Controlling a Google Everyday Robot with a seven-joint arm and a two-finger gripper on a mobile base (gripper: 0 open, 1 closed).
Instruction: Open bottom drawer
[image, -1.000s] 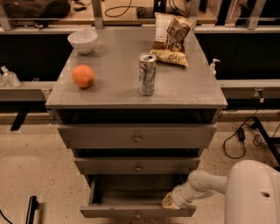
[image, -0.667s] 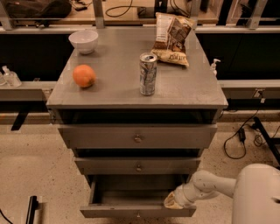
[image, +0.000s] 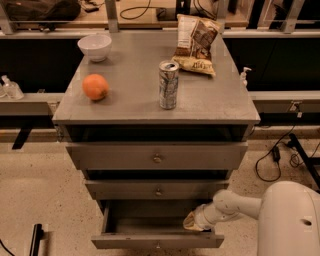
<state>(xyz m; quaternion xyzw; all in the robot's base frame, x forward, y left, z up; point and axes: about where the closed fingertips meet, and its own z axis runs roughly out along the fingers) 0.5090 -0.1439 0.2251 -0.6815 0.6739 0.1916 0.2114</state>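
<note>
Flat grey bottom drawer (image: 125, 242) was pulled out, small round knob (image: 158, 245) in front, gripper (image: 194, 221) on a smooth white arm (image: 235, 204) was at its right corner, grip impossible to tell

Looking down from above and in front of the cabinet (image: 135, 75), facing its drawer fronts, fairly near. Catching the gripper (image: 192, 221) lower right, at the right end of the bottom drawer (image: 157, 241).

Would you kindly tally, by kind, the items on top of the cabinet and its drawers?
white bowl: 1
orange: 1
soda can: 1
chip bag: 1
drawers: 3 (top drawer, middle drawer, bottom drawer, pulled out)
Total: 7
The gripper sits inside the bottom drawer's right end.
</note>
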